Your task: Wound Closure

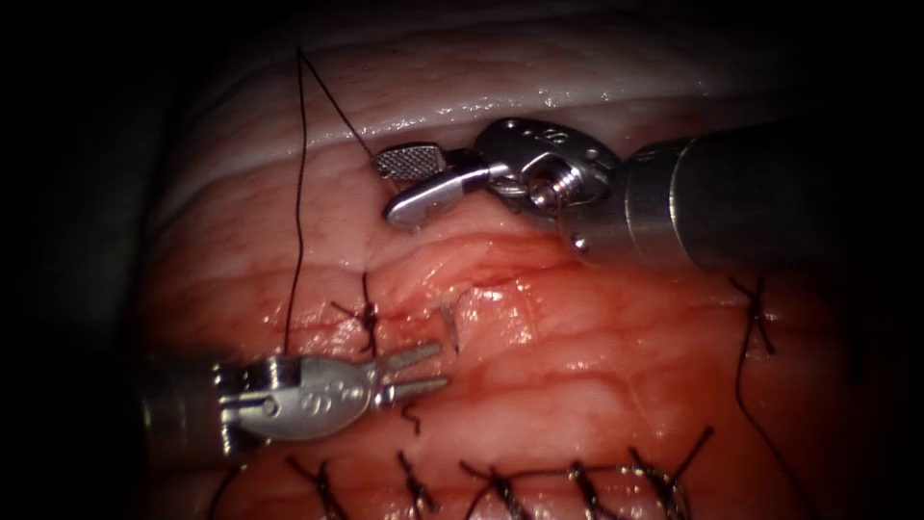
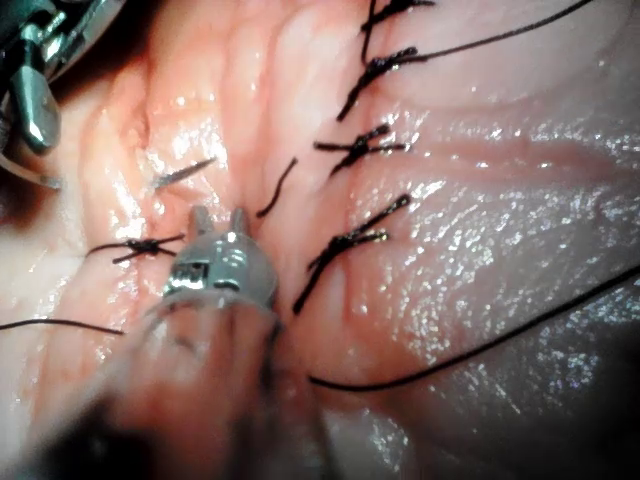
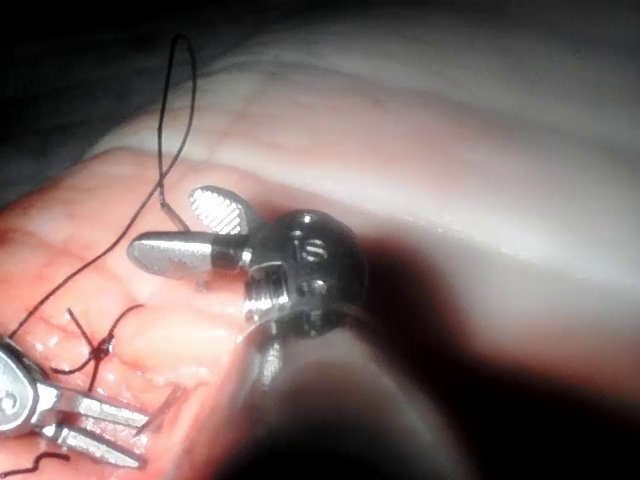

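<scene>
The glistening pink tissue [image 1: 597, 366] is crossed by stitched cuts. Both claws are spread wide, nothing held: right claw [image 1: 409, 188] above the cut, left claw [image 1: 423, 372] beside the needle [image 1: 450, 325], whose tip is seen protruding from the tissue. Dark thread [image 1: 298, 193] is seen running upward from the knot.

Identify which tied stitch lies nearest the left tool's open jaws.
The knot on the cut, just above the left tool; the other knots form a row along the lower edge, and one sits far right.
</scene>
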